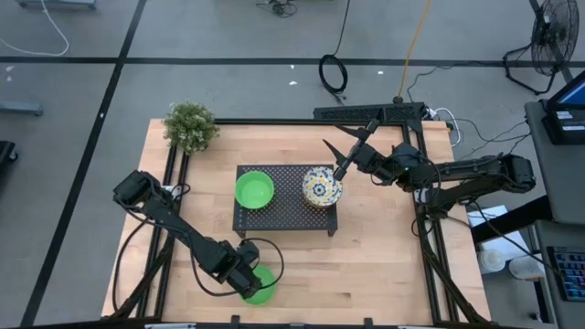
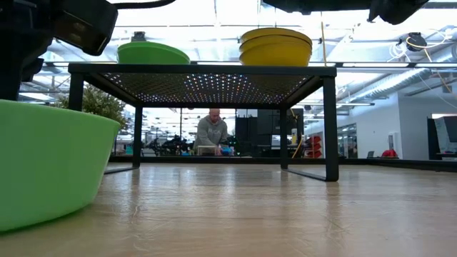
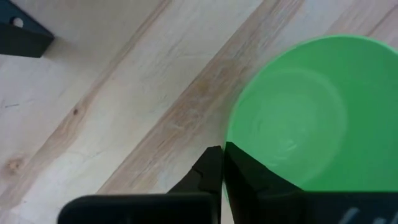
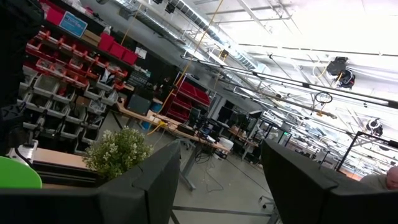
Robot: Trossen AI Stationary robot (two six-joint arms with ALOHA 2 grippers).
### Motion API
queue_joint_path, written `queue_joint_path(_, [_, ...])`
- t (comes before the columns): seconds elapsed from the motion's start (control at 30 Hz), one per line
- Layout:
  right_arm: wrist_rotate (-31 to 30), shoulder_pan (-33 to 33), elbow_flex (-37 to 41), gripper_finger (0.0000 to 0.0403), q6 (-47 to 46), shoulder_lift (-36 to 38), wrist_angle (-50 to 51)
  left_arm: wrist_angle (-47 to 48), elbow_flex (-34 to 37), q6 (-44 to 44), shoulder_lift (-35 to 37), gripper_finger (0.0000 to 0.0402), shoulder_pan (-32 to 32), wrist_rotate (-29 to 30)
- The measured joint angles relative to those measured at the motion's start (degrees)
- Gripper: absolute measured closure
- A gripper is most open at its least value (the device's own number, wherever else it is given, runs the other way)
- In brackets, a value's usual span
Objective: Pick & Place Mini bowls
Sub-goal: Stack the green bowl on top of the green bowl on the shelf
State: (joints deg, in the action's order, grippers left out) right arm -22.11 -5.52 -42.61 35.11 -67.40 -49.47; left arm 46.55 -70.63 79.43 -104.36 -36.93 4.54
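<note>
One plain green mini bowl sits near the table's near edge, and my left gripper is shut on its rim; it fills the low view's left side. On the black perforated rack stand a second green bowl and a stack of floral bowls, whose outsides show yellow in the low view. My right gripper is open, raised beside the stack's right rim and touching nothing. The rest of the bowls are hidden. My left gripper pinches the green bowl's rim, one finger inside the bowl and the other finger outside it. The fingers come from above, almost straight down. The bowl stays upright; its base is on the table.
A bushy potted plant stands at the table's far left corner. The rack stands on legs, with open room under it. Bare wood lies to the right of the green bowl. A person is in the room far behind.
</note>
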Motion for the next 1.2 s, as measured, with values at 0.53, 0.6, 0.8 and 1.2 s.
queue_joint_path(0.53, [0.00, 0.00, 0.00, 0.0188, 0.00, 0.00, 0.02, -0.33, 0.00, -0.21, 0.00, 0.0392, 0.02, -0.20])
queue_joint_path(0.6, [0.00, 0.00, 0.00, 0.0188, 0.02, -0.02, 0.02, -0.33, 0.00, -0.21, 0.00, 0.0395, 0.02, -0.20])
queue_joint_path(0.8, [0.00, 0.00, 0.00, 0.0188, 0.00, 0.00, 0.02, -0.33, 0.00, -0.21, 0.00, 0.0391, 0.02, -0.02])
queue_joint_path(1.2, [0.00, -0.01, 0.01, 0.0188, 0.00, -0.01, 0.01, -0.33, 0.00, -0.88, 0.00, 0.0397, 0.02, 0.12])
